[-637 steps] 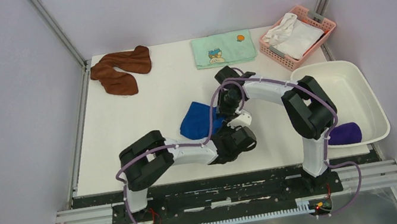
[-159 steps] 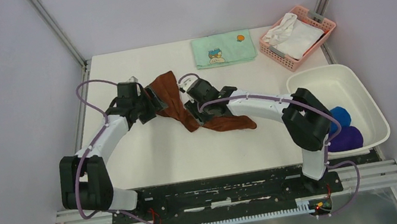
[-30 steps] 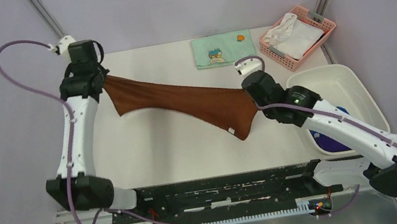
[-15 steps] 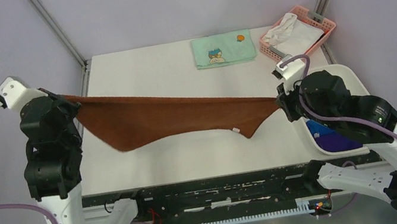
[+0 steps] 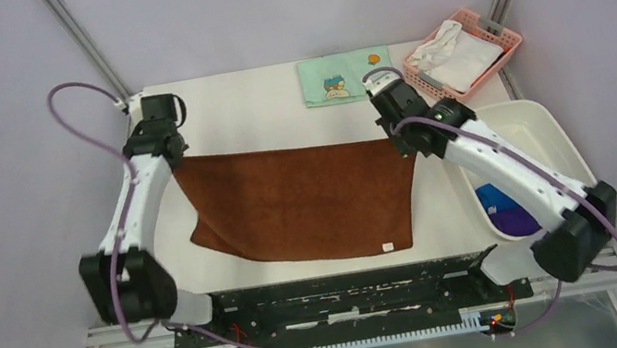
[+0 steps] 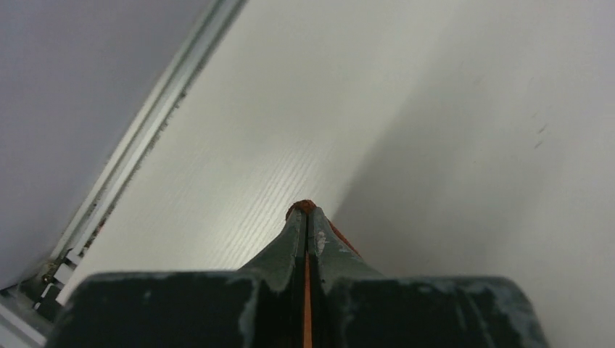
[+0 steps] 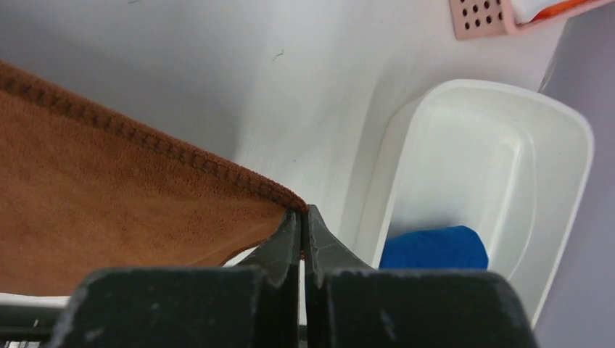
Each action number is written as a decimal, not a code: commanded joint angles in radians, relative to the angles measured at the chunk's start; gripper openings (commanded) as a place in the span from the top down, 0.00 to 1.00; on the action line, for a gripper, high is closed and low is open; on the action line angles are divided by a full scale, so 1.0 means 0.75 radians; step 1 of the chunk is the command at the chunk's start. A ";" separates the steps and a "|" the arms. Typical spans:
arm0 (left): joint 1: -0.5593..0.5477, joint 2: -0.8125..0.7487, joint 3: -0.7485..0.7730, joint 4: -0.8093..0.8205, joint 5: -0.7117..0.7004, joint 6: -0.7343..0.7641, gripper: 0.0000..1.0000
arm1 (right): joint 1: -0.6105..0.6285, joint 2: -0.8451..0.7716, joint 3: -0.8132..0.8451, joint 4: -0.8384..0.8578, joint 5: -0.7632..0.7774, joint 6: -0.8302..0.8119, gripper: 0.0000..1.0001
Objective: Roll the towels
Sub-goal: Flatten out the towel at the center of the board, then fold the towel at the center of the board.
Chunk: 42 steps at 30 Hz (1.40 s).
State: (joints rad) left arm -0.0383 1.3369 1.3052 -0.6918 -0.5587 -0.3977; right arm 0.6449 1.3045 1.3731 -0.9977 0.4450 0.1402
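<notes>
**Rust-brown towel: spread, far corners held**

Since half a second ago, the rust-brown towel (image 5: 299,199) has changed from a raised, taut band to a flat sheet over the middle of the desk (image 5: 248,109). The left hand (image 5: 175,160) pinches its far-left corner. The right hand (image 5: 406,151) pinches its far-right corner.

Caution: both pinches are thin, so a corner could slip out. The near-left edge sags, so uneven lowering could crease it.
</notes>
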 commanded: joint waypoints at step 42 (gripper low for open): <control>0.143 0.371 -0.204 0.244 0.494 -0.214 0.97 | -0.334 0.466 -0.145 0.233 -0.150 0.015 1.00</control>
State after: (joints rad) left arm 0.0288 1.7348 1.2556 -0.5510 -0.2314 -0.4858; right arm 0.3542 1.7435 1.3205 -0.7334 0.3237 0.0635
